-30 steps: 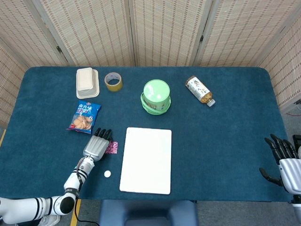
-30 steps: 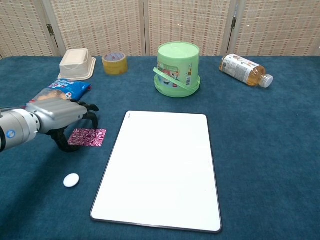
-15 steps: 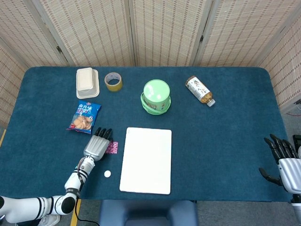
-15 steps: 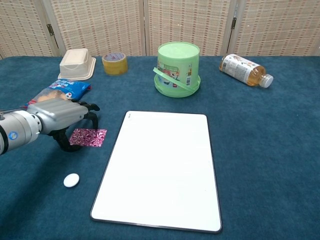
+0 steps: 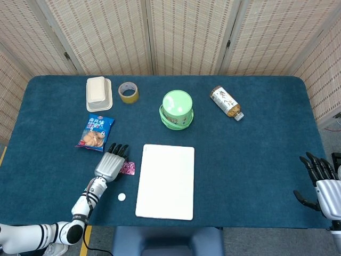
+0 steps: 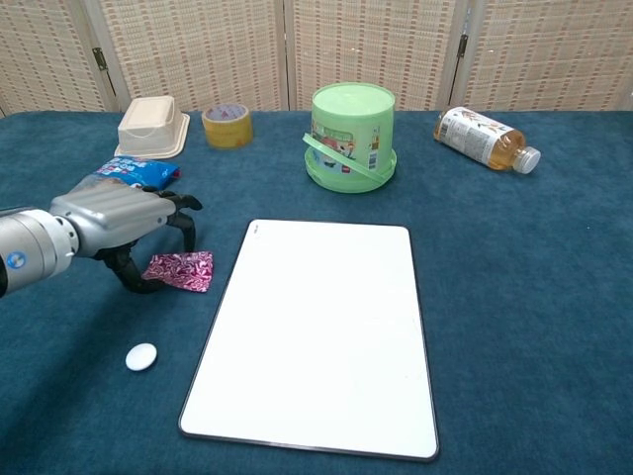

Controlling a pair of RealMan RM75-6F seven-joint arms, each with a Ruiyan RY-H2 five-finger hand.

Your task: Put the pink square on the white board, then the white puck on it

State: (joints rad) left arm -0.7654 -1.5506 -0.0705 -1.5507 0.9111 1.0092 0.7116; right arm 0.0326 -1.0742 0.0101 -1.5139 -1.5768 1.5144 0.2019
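Pink square [image 6: 180, 270]: a thin, foil-like patterned piece lying on the blue table cloth [image 6: 514, 257] just left of the white board [image 6: 321, 332], with its near left corner under the fingertips of the left hand [image 6: 119, 226]. The left hand arches over it, fingers curled downward and thumb low beneath; whether the piece is truly pinched or only pressed cannot be told, though its edge appears slightly lifted in the chest view. The white puck [image 6: 141, 356] rests on the cloth nearer the camera, apart from both the hand and the board. The right hand [image 5: 321, 184] sits at the far right table edge in the head view, fingers spread and holding nothing. Risks, as a judgement: the flat piece offers little to grip, so the fingers may slide it across the cloth or crumple it rather than raise it; a weak pinch may let it drop short of the board or land across the board's rim; a low sweep of the arm may knock the puck away. Compared with the frame one second before, the square has shifted a little toward the board and turned slightly, and the hand has moved with it; the puck, board and right hand are unchanged.
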